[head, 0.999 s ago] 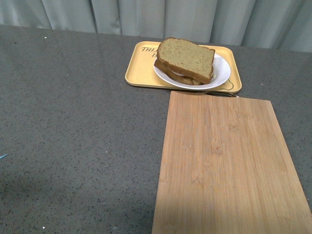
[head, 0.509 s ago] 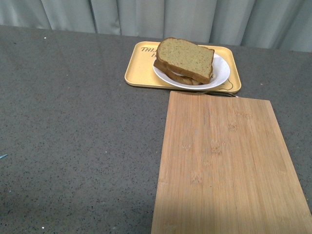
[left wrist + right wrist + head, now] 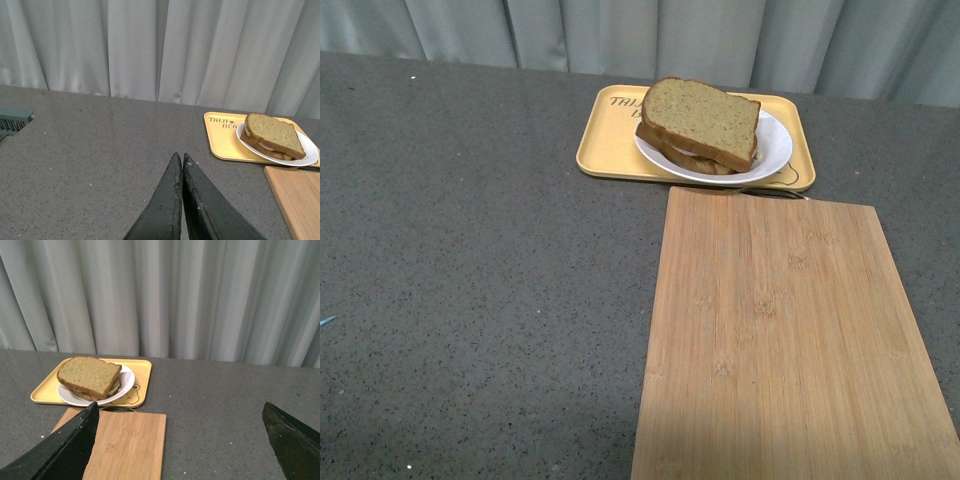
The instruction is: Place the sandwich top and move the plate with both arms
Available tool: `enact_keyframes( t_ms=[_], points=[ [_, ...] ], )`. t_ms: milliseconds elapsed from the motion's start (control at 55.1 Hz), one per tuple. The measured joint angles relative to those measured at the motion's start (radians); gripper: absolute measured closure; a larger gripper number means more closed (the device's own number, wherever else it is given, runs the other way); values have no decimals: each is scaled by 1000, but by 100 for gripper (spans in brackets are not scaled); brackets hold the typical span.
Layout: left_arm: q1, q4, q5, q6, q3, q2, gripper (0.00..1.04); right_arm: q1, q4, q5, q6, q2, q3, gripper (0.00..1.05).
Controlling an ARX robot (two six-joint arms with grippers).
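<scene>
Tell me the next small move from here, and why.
Probably open the left claw, keeping both arms away from the small round white plate. The brown wholemeal bread slice already tops the sandwich on that plate, which sits on the yellow rectangular tray, so nothing more seems left to do there. The left claw is shut and the right claw open, both far from the plate.

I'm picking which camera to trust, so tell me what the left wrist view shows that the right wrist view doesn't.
Only the left wrist view shows the left claw, fingers pressed together, and a grey grille at the table's edge. Only the right wrist view shows the right claw, fingers spread wide, and the bear drawing on the tray. Both show the sandwich top resting on the sandwich, the plate, the yellow tray, the wooden board and the curtain.
</scene>
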Motion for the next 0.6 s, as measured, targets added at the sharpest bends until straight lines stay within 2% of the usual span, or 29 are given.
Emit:
enact_keyframes(
  t_ms=[454, 509, 563, 599],
  points=[
    [0, -132, 0, 0, 0, -130, 101, 0, 0, 0, 0, 0, 0, 9],
    [0, -275, 0, 0, 0, -237, 101, 0, 0, 0, 0, 0, 0, 9],
    [0, -298, 0, 0, 0, -288, 100, 0, 0, 0, 0, 0, 0, 9],
    [0, -299, 0, 0, 0, -292, 95, 0, 0, 0, 0, 0, 0, 9]
  ],
)
